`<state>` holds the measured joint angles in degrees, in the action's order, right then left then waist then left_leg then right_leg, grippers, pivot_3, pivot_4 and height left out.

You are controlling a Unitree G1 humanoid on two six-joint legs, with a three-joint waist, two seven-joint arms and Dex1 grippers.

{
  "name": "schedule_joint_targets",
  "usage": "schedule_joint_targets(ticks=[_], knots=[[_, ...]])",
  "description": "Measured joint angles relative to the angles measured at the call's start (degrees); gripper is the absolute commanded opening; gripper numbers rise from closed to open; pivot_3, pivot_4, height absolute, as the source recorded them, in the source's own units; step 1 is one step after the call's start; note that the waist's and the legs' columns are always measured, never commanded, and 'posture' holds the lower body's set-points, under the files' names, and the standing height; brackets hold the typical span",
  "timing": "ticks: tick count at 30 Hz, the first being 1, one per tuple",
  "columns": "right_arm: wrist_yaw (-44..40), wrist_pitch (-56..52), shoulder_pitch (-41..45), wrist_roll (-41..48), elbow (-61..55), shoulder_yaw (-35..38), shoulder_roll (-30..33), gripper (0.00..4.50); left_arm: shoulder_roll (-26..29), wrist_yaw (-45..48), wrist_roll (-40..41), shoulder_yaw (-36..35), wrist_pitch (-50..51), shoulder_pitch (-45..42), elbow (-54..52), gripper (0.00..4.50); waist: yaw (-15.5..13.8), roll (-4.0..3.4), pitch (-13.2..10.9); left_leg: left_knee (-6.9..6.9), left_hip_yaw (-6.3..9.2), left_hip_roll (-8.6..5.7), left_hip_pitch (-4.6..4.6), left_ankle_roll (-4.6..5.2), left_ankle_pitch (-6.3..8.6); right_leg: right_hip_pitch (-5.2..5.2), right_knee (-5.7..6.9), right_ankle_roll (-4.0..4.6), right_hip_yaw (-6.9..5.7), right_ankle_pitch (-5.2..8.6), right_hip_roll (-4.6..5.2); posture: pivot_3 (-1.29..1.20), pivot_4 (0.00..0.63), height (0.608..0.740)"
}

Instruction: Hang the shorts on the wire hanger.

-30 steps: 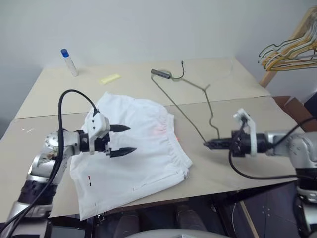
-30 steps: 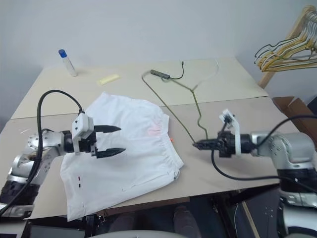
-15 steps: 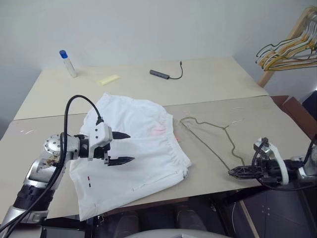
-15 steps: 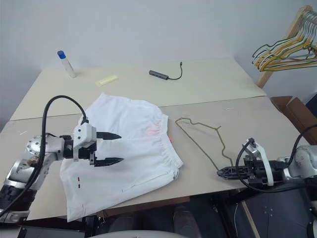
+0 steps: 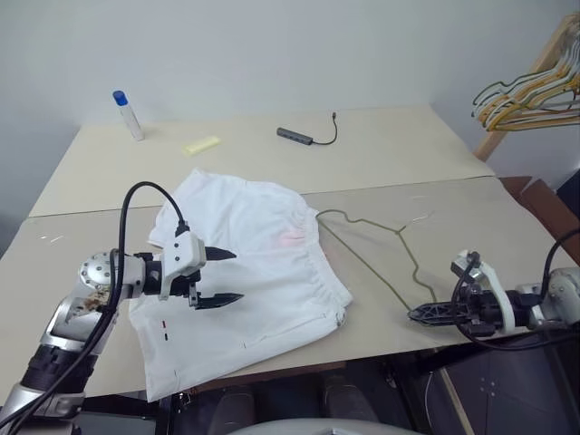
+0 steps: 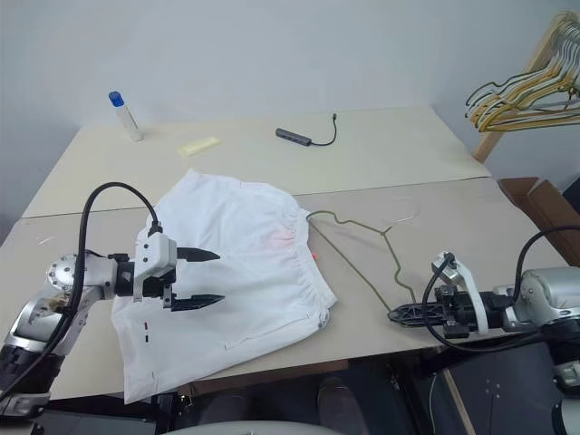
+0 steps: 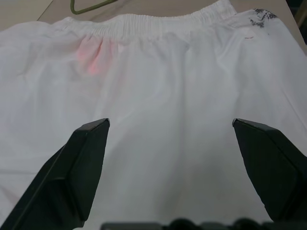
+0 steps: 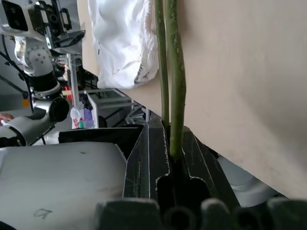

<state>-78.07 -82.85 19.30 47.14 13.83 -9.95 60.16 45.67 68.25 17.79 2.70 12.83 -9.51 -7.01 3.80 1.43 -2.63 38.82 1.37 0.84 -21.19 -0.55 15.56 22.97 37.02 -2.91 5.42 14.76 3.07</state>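
The white shorts (image 5: 263, 258) lie flat on the table's near left, waistband toward the right, with a faint pink patch (image 7: 93, 55) near the waist. Just above them hovers my left gripper (image 5: 234, 275), open and holding nothing; its black fingers (image 7: 76, 167) frame bare cloth. Right of the waistband the thin grey-olive wire hanger (image 5: 412, 261) lies on the table. My right gripper (image 5: 419, 314), at the table's front right edge, is shut on the hanger's near end, and the wire (image 8: 173, 72) runs out from between its fingers.
A blue-capped tube (image 5: 128, 114), a yellow slip (image 5: 201, 144) and a dark adapter with a cable (image 5: 299, 136) sit at the table's (image 5: 453, 199) far side. A bunch of yellow and dark hangers (image 5: 530, 91) hangs beyond the right edge.
My right gripper pulled the wire hanger from the far middle of the table toward the front right edge, and it now lies beside the shorts. The left gripper stayed over the shorts.
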Motion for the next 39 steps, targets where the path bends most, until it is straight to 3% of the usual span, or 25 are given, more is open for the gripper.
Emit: schedule_joint_targets(ticks=[13, 23, 27, 33, 39], knots=[[-0.4, 2.7, 2.5, -4.3, 5.6, -1.9, -1.3, 0.0, 0.0, -0.8, 0.0, 0.0, 0.0, 0.4, -1.1, 4.46, -0.3, 0.0, 0.0, 0.01, 0.0, -0.01, 0.01, 0.0, 0.0, 0.0, 0.02, 0.03, 0.01, -0.02, 0.0, -0.01, 0.0, 0.74], [-3.5, 3.1, 2.8, -4.1, 1.8, -3.4, -1.3, 0.0, -0.4, -2.9, 0.1, 0.0, 1.2, 0.5, -2.2, 4.46, -0.6, -0.01, 0.0, 0.03, 0.01, 0.0, 0.02, 0.0, 0.0, 0.0, 0.06, 0.03, 0.0, -0.02, -0.01, 0.01, 0.0, 0.74], [-6.4, 4.2, 3.0, -5.4, 1.3, -7.9, -0.9, 0.0, -0.3, -3.6, -0.3, 0.0, 1.2, 1.0, -2.3, 4.46, -1.2, -0.01, 0.0, 0.04, 0.0, 0.0, 0.02, 0.0, 0.0, 0.0, 0.06, 0.04, 0.0, -0.02, -0.01, 0.02, 0.0, 0.74], [-10.2, 8.0, 12.1, -10.9, 7.0, -15.0, -1.7, 0.0, -0.4, -4.2, -1.4, 0.6, 1.1, 1.2, -2.4, 4.46, -1.3, -0.02, 0.0, 0.07, -0.01, 0.01, 0.07, 0.0, 0.0, -0.02, 0.08, 0.07, 0.0, -0.05, -0.02, 0.02, 0.0, 0.74], [-10.8, 14.9, 23.2, -16.7, 21.8, -23.5, -8.9, 0.0, -2.0, -6.0, -2.0, 1.3, 1.1, 0.3, -2.9, 4.46, -1.7, -0.01, 0.0, 0.06, 0.02, -0.02, 0.01, 0.0, 0.0, 0.03, 0.08, 0.13, -0.02, -0.08, 0.0, 0.07, 0.0, 0.74]])
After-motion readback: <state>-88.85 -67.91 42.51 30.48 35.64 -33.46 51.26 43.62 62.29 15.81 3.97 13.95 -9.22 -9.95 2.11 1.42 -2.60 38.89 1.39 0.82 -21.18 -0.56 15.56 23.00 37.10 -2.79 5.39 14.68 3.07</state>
